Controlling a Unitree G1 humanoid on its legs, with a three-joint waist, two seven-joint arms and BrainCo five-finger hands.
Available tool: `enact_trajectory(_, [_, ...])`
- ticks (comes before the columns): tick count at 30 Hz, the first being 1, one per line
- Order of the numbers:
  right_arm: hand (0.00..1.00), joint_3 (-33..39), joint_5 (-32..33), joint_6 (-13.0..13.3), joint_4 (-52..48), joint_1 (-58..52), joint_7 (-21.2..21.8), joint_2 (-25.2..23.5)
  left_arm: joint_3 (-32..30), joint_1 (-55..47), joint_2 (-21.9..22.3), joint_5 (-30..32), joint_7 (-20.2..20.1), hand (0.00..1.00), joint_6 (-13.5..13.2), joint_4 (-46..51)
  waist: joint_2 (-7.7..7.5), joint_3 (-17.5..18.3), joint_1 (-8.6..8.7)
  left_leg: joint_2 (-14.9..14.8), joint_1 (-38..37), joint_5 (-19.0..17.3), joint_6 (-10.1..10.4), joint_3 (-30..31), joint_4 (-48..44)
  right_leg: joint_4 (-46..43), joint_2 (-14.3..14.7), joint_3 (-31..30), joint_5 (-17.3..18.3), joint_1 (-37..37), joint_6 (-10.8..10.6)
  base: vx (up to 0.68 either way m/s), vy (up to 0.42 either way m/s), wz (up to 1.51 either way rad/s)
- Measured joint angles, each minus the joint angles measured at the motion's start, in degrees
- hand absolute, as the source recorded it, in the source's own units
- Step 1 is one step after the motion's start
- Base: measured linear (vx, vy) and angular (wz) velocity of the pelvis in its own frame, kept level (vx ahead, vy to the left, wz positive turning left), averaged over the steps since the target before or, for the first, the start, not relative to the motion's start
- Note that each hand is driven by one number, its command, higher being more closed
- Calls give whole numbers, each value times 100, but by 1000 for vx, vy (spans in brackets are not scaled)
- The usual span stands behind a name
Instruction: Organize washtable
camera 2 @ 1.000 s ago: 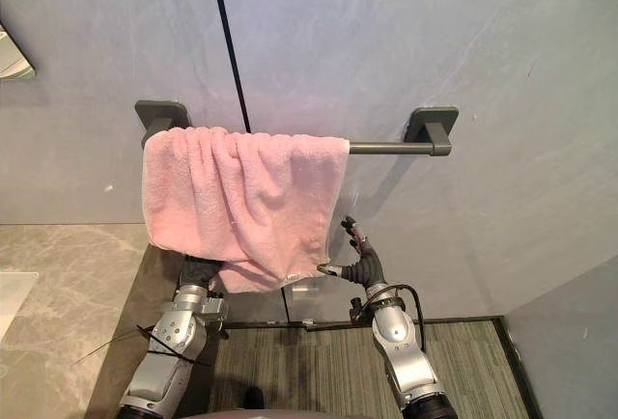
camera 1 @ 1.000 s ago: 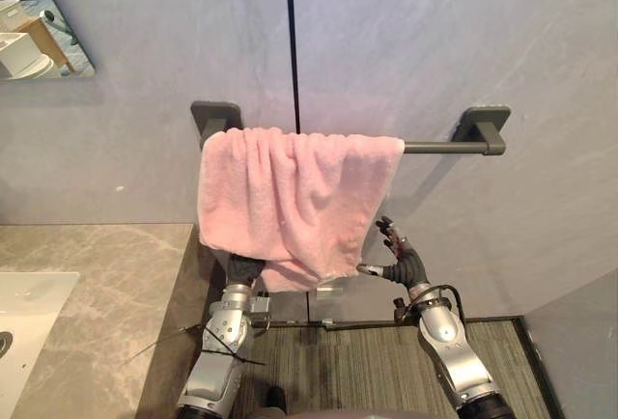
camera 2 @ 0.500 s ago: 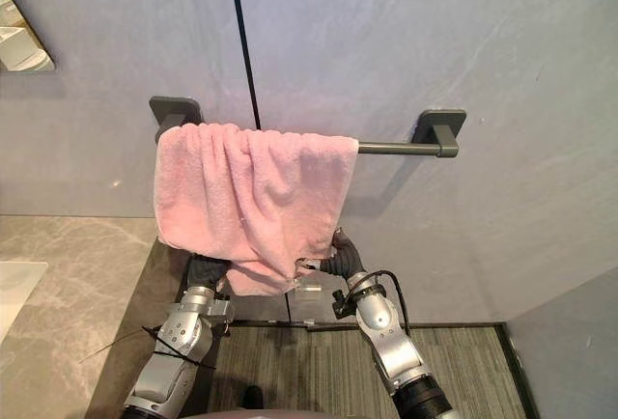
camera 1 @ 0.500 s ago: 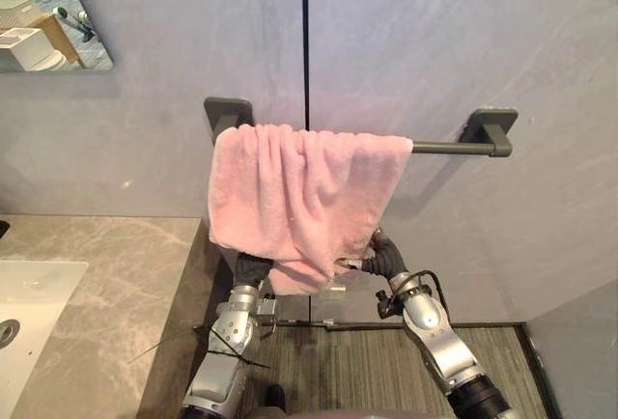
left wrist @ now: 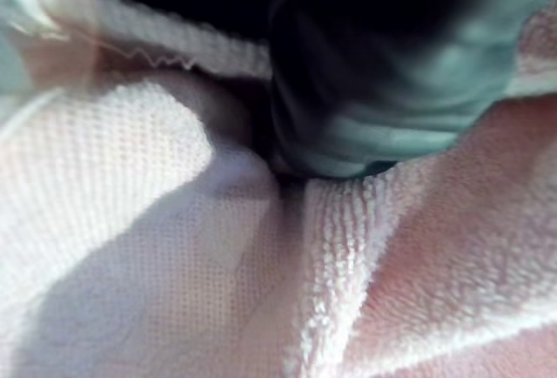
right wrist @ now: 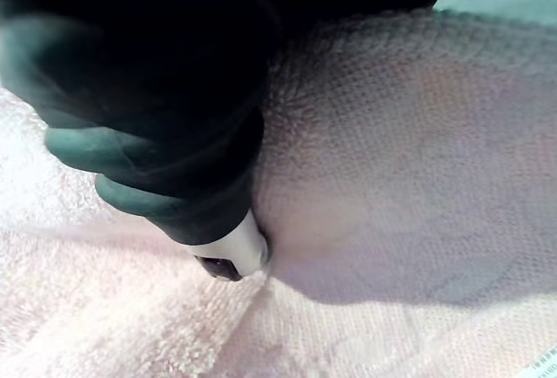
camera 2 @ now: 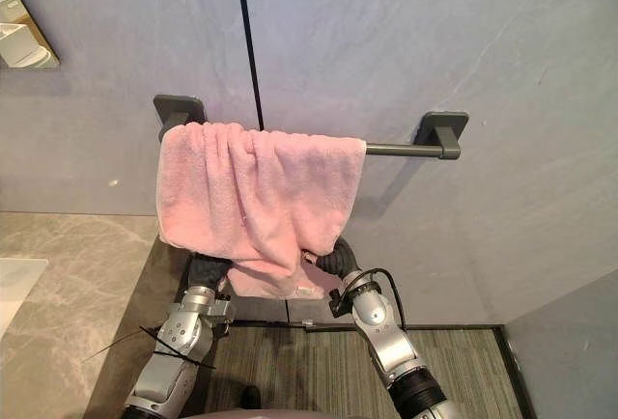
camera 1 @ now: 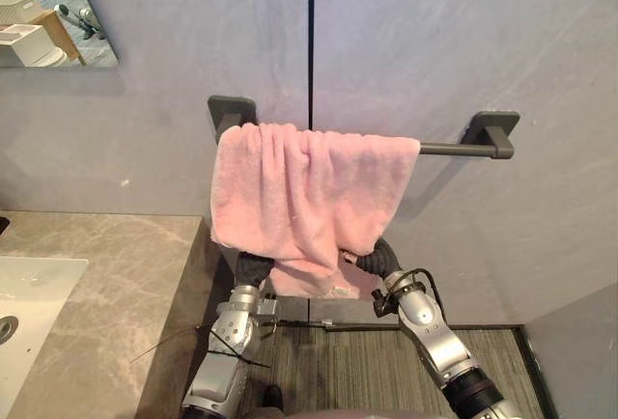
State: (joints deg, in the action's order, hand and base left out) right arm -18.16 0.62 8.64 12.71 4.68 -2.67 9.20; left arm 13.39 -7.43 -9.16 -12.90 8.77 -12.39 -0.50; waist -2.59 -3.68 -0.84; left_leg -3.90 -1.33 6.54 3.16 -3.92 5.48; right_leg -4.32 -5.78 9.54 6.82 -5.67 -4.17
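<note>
A pink towel [camera 1: 309,192] hangs bunched over the left part of a grey wall bar [camera 1: 449,148]. My left hand [camera 1: 253,266] reaches up under the towel's lower left edge, its fingers buried in the cloth; up close the terry cloth [left wrist: 130,221] is folded right against the hand [left wrist: 374,91]. My right hand [camera 1: 381,257] is at the towel's lower right corner. In the right wrist view its curled fingers [right wrist: 174,195] press into the pink cloth [right wrist: 392,178] and grip it.
A marble counter [camera 1: 97,284] with a white sink [camera 1: 24,303] lies at the left, close to my left arm. A mirror [camera 1: 48,13] hangs at the upper left. Striped grey carpet [camera 1: 348,371] covers the floor below the bar.
My right hand moved left from beside the towel to its lower right corner and curled shut on the cloth. The left hand stayed put. The camera shifted slightly.
</note>
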Motion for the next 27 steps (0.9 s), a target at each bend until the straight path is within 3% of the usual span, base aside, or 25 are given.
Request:
enact_trajectory(11, [100, 939, 128, 2, -503, -260, -146, -213, 4, 231, 33, 1, -122, 100, -4, 27, -4, 2, 31, -9, -18, -2, 2, -60, 0, 27, 6, -39, -24, 1, 14, 0, 0, -1])
enact_trajectory(15, [100, 1129, 155, 6, -539, -267, -208, -336, 2, 234, 158, 2, -225, 100, -3, 105, -5, 2, 164, -6, -32, -5, 2, -81, 1, 28, 2, -56, -36, 1, 9, 0, 0, -2])
enact_trajectory(27, [100, 1512, 161, 7, -742, -561, -224, -449, 309, 323, 230, 3, -269, 100, 51, 161, 41, -10, 314, -9, -28, -14, 8, -242, 3, 68, -13, -224, -99, 74, -23, -8, 1, -7])
